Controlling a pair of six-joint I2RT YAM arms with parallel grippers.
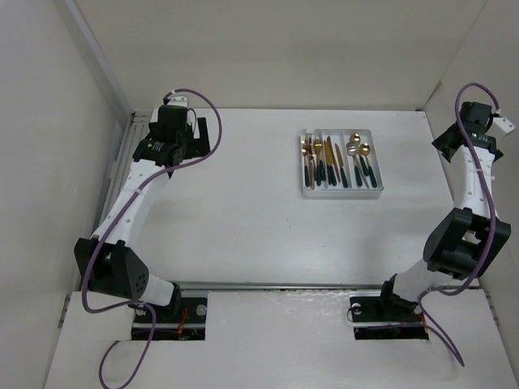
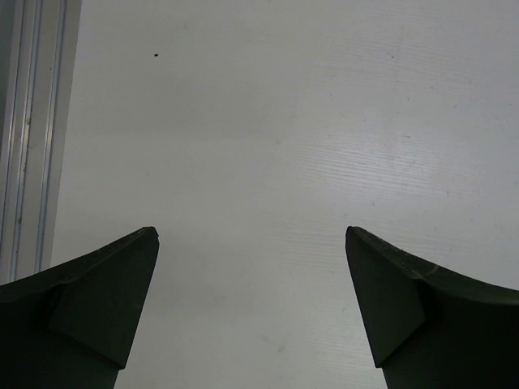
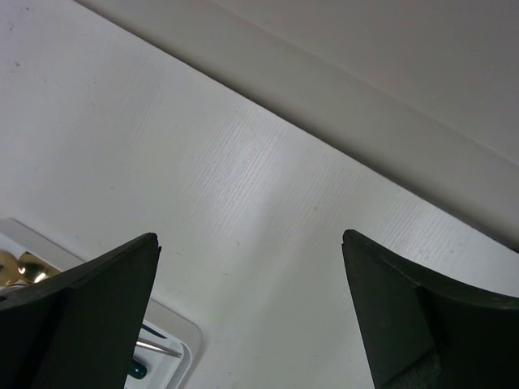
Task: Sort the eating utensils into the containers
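Observation:
The white three-compartment tray (image 1: 305, 162) lies at the back right of the table. Several gold, copper and dark-handled utensils (image 1: 332, 162) lie inside it, with spoons (image 1: 358, 149) in its right compartment. A corner of the tray (image 3: 166, 322) and a gold spoon bowl (image 3: 20, 267) show in the right wrist view. My left gripper (image 2: 251, 243) is open and empty over bare table at the back left, seen from above (image 1: 174, 121). My right gripper (image 3: 250, 243) is open and empty, raised at the far right edge (image 1: 478, 121), right of the tray.
A metal rail (image 2: 28, 138) runs along the table's left edge. White walls (image 3: 389, 73) enclose the table at the back and sides. The arm bases (image 1: 170, 312) sit at the near edge.

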